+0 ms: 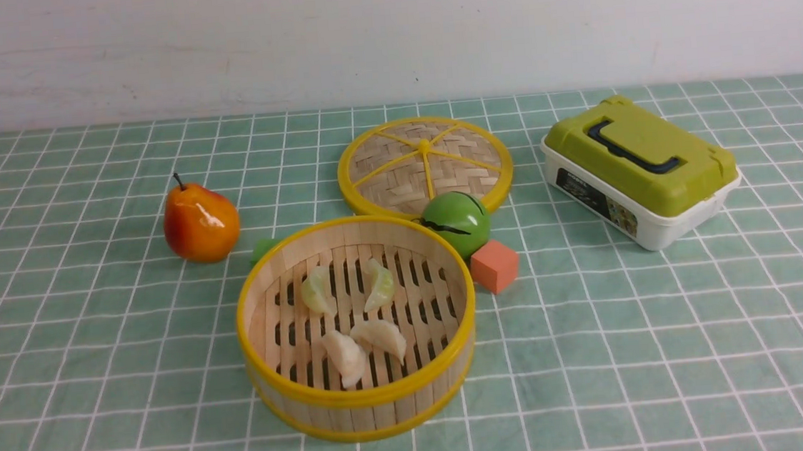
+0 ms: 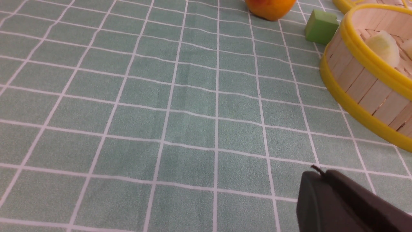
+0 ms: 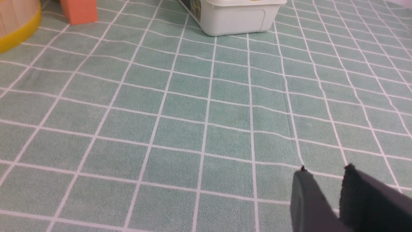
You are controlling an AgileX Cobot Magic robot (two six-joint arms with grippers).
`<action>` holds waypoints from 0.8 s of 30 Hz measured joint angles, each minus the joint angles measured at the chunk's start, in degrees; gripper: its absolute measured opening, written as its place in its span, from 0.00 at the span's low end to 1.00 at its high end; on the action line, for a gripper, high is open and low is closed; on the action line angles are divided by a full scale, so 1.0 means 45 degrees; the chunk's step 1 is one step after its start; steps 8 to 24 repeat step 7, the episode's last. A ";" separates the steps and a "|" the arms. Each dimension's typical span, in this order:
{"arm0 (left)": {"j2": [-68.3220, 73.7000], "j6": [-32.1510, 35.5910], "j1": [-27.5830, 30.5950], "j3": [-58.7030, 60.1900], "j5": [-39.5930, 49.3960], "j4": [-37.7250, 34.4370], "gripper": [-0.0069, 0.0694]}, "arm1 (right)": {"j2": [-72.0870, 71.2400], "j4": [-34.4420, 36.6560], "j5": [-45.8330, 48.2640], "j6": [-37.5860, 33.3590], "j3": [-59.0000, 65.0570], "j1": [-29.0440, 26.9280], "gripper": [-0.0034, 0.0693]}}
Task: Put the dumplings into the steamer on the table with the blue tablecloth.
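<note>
All four dumplings lay inside the steamer (image 1: 365,398), on its slatted floor: two yellow-green ones, one (image 1: 316,291) nearer the pear (image 1: 201,222) and the other (image 1: 379,284) beside it; two cream-white ones closer to the robot, one (image 1: 346,358) at left, one (image 1: 379,338) at right, just beside each other. Steamer upright on the blue tablecloth (image 1: 633,350) that covered the desk; woven lid (image 1: 397,172) off, behind it.

No dumpling seen on the cloth. Placing judged complete, four of four; nothing evidently left for the task, which did not ask for the lid.

Left fingers (image 2: 317,169) pressed together, no object visible between them. Right fingers (image 3: 326,168) somewhat spread, a gap of cloth showing between the tips, nothing pinched. Both arms out of the front view, clear of the basket. Likely only a settling at rest remained.

Neighbours: green ball-like fruit (image 1: 456,224) and coral block (image 1: 495,267) by the steamer's right side; lidded box (image 1: 641,171) farther right.
</note>
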 joint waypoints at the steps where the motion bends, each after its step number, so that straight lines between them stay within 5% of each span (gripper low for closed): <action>1: 0.0000 0.0000 0.0000 0.0000 0.0000 0.0000 0.09 | 0.0000 0.0000 0.0000 0.0000 0.0000 0.0000 0.28; 24: 0.0000 0.0000 0.0000 0.0000 0.0000 0.0000 0.09 | 0.0000 0.0000 0.0000 0.0000 0.0000 0.0000 0.30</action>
